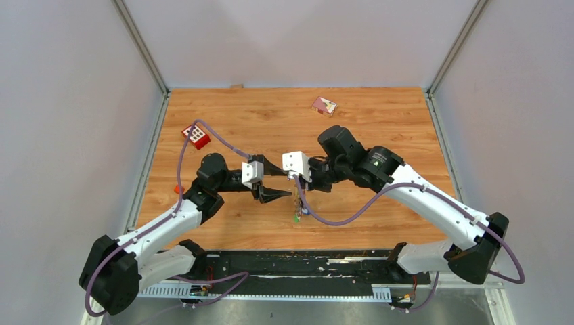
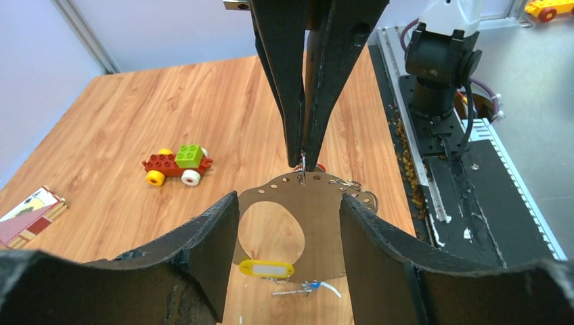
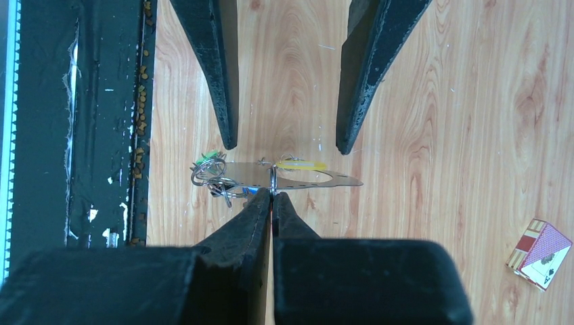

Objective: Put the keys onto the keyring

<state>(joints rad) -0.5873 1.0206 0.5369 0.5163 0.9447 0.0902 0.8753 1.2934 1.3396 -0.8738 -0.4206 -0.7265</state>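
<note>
From above, the right gripper [image 1: 298,196] and the left gripper [image 1: 276,196] meet over the middle of the wooden tabletop [image 1: 379,122], with small coloured keys [image 1: 298,213] dangling at their tips. The left wrist view shows its own jaws spread either side of the silvery, hole-edged flat keyring [image 2: 318,217], with a yellow-tagged key [image 2: 267,269] hanging beneath. The right wrist view shows its jaws pressed together, pinching the keyring's upper edge.

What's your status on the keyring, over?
Right fingers shut on keyring top edge. Left fingers open, astride it. Yellow key at its lower edge. Nothing in the way.
</note>
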